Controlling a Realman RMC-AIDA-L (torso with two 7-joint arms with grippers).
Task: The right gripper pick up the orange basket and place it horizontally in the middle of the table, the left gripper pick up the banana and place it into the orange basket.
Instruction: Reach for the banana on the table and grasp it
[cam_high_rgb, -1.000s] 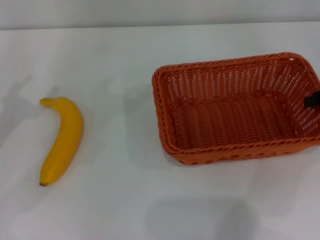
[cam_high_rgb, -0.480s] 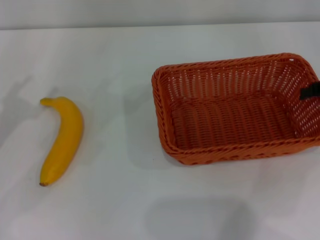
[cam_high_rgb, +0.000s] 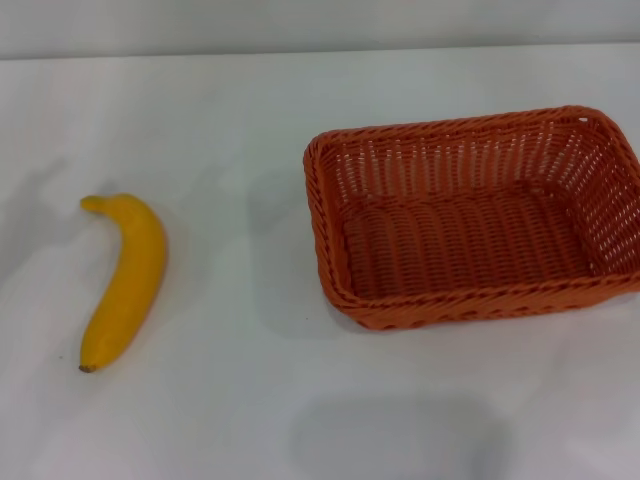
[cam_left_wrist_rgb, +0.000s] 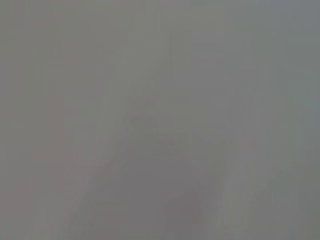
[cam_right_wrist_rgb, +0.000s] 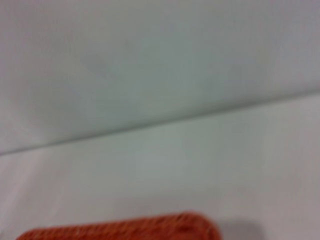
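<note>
The orange basket (cam_high_rgb: 470, 220) rests flat on the white table (cam_high_rgb: 250, 400), right of centre, with its long side running left to right and nothing inside it. A strip of its braided rim (cam_right_wrist_rgb: 125, 231) shows in the right wrist view. The banana (cam_high_rgb: 125, 280) lies on the table at the left, stem toward the back and dark tip toward the front. Neither the left gripper nor the right gripper appears in any view. The left wrist view holds only a plain grey surface.
The table's far edge (cam_high_rgb: 320, 52) meets a pale wall at the back. Faint shadows fall on the tabletop left of the banana and near the front edge.
A black part of the right gripper stood at the basket's right rim in the earlier frames. It rose a little, then left the head view. Basket and banana have not moved.
</note>
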